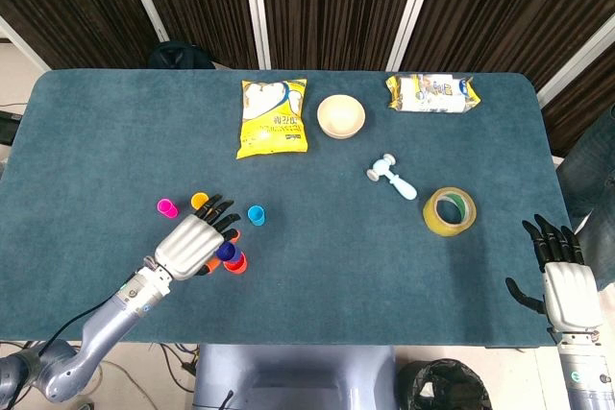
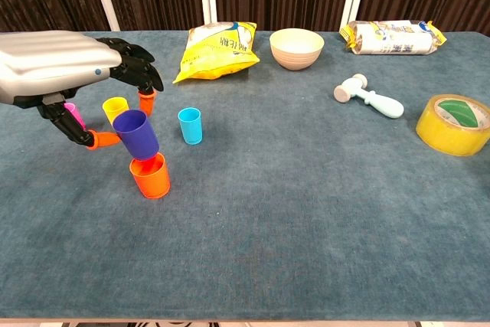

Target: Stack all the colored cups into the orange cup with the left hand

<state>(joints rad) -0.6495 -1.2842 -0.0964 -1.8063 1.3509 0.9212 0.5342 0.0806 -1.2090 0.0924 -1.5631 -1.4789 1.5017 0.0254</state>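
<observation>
My left hand (image 2: pixel 57 67) (image 1: pixel 192 243) holds a purple cup (image 2: pixel 137 133) (image 1: pixel 227 252) tilted, its base right at the mouth of the orange cup (image 2: pixel 151 176) (image 1: pixel 237 262), which stands upright on the table. A yellow cup (image 2: pixel 115 108) (image 1: pixel 199 201) and a pink cup (image 1: pixel 166 206) (image 2: pixel 76 115) stand just behind the hand, the pink one partly hidden in the chest view. The light blue cup (image 2: pixel 190 125) (image 1: pixel 256 214) stands to the right of them. My right hand (image 1: pixel 560 271) hangs open over the table's front right corner, holding nothing.
At the back lie a yellow snack bag (image 2: pixel 217 49), a beige bowl (image 2: pixel 296 47) and a white-and-yellow packet (image 2: pixel 392 37). A small white-and-mint hammer-shaped toy (image 2: pixel 367 97) and a roll of yellow tape (image 2: pixel 456 123) sit on the right side of the blue table (image 2: pixel 306 220).
</observation>
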